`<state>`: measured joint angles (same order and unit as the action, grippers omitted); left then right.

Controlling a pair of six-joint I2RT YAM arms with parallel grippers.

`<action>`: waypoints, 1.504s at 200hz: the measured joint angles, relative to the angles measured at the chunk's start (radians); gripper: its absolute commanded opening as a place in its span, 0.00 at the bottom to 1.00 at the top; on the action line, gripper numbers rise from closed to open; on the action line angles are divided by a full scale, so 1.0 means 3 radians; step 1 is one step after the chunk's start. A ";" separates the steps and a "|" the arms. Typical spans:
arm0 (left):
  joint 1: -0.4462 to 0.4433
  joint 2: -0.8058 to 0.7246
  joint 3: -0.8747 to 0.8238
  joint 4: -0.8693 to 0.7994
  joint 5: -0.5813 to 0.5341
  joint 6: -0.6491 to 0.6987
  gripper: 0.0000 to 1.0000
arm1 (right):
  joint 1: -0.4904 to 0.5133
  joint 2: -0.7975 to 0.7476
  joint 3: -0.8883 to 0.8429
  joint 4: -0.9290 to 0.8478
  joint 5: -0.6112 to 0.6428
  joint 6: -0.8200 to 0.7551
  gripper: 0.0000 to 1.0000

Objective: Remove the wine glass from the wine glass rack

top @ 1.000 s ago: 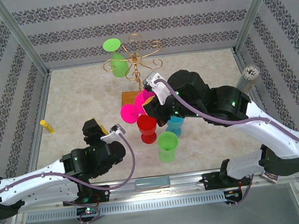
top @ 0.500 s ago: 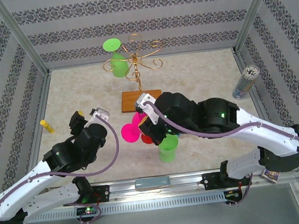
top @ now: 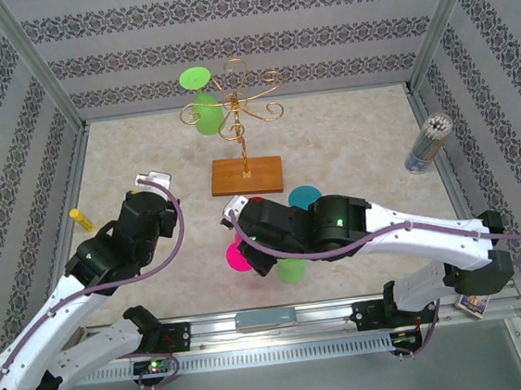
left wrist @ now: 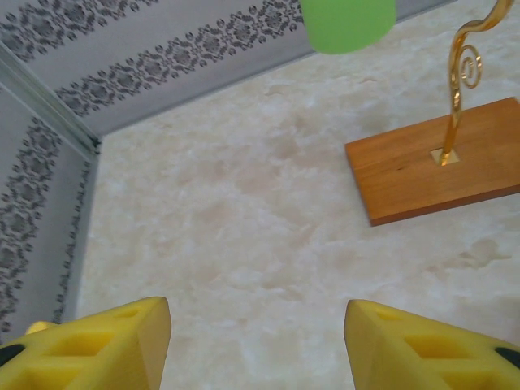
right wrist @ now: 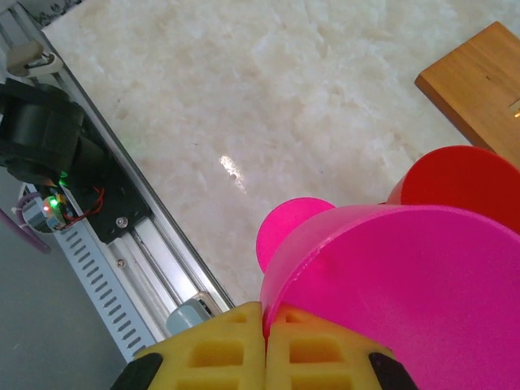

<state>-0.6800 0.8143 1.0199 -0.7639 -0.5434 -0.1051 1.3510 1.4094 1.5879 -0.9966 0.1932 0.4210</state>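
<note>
The right gripper has its yellow fingers squeezed together on the rim of a bright pink wine glass, near the front edge of the table. The left gripper is spread apart, holding nothing. Farther back stands the gold wire rack on a brown wood base, with a green wine glass hanging from it.

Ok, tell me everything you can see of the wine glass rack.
The wine glass rack is thin gold wire: curled scroll arms on a central stem, fixed in a flat rectangular brown wooden base. It stands upright at the far middle of the table. A green wine glass hangs upside down from its left side.
</note>
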 measured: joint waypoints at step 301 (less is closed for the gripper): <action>0.0181 -0.0221 0.0004 0.0001 0.0481 -0.0352 0.61 | 0.0237 0.0707 -0.0613 0.0408 0.0252 0.0425 0.02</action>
<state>-0.6258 0.7479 1.0210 -0.7635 -0.3992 -0.2108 1.4220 1.6215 1.4040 -0.8742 0.2687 0.5484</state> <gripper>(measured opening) 0.609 0.054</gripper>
